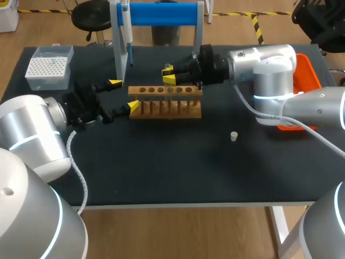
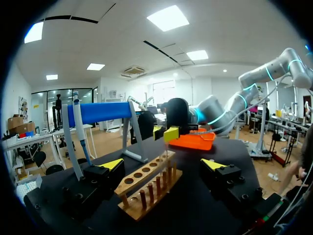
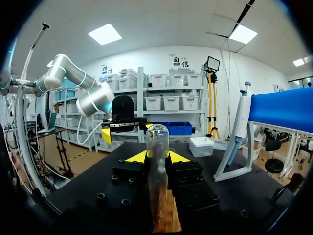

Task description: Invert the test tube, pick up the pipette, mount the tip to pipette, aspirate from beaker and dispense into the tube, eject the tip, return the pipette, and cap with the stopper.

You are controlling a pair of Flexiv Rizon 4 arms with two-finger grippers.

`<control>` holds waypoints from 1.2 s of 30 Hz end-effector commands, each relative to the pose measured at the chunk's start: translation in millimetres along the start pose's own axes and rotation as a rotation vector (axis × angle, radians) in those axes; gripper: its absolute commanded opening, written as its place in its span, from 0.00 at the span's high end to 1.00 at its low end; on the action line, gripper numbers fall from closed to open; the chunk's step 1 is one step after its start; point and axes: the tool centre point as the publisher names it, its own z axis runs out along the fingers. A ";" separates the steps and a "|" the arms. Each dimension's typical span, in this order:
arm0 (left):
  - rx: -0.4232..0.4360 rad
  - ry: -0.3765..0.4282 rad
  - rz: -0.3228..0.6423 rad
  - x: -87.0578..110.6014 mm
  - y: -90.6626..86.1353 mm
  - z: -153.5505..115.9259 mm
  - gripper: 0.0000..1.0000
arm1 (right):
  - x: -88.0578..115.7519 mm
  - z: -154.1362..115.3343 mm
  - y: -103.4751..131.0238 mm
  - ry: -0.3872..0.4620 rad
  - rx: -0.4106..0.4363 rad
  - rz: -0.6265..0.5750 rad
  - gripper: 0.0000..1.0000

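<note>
Right wrist: test tube (image 3: 157,142) lower end blurred, lost between right gripper (image 3: 156,157) finger bases. Head: tube too faint between 2 tips; orange tray (image 1: 308,70) part-hidden behind right arm (image 1: 269,65).

bright, even overhead light; faint shadows on the black table (image 1: 178,167); highlights on the right arm (image 1: 269,62)'s shell and the test tube (image 3: 157,142).

Black matte table (image 1: 178,172), pale front edge, white leg (image 1: 280,229) front rt
</note>
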 end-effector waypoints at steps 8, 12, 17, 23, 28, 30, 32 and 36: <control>-0.001 -0.006 0.001 2.0 -0.4 0.3 0.00 | 3.8 0.2 7.4 -0.009 0.013 -0.012 1.00; -0.001 -0.006 0.001 2.0 -0.4 0.3 0.00 | 3.8 -2.0 9.7 -0.014 0.017 -0.015 1.00; -0.001 -0.006 0.001 2.0 -0.4 0.3 0.00 | 2.9 -4.4 12.7 -0.021 0.019 -0.017 1.00; -0.001 -0.006 0.001 2.0 -0.4 0.3 0.00 | 2.9 -6.1 15.2 -0.028 0.018 -0.016 1.00; -0.001 -0.006 0.001 2.0 -0.4 0.3 0.00 | 3.8 -6.0 17.7 -0.029 0.017 -0.015 1.00; -0.001 -0.006 0.001 2.0 -0.4 0.3 0.00 | 3.7 -6.0 19.1 -0.032 0.015 -0.014 1.00; -0.001 -0.006 0.001 2.0 -0.4 0.3 0.00 | 3.7 -6.0 20.2 -0.035 0.013 -0.012 1.00; -0.001 -0.006 0.001 2.0 -0.4 0.3 0.00 | 3.8 -6.1 22.2 -0.039 0.010 -0.011 1.00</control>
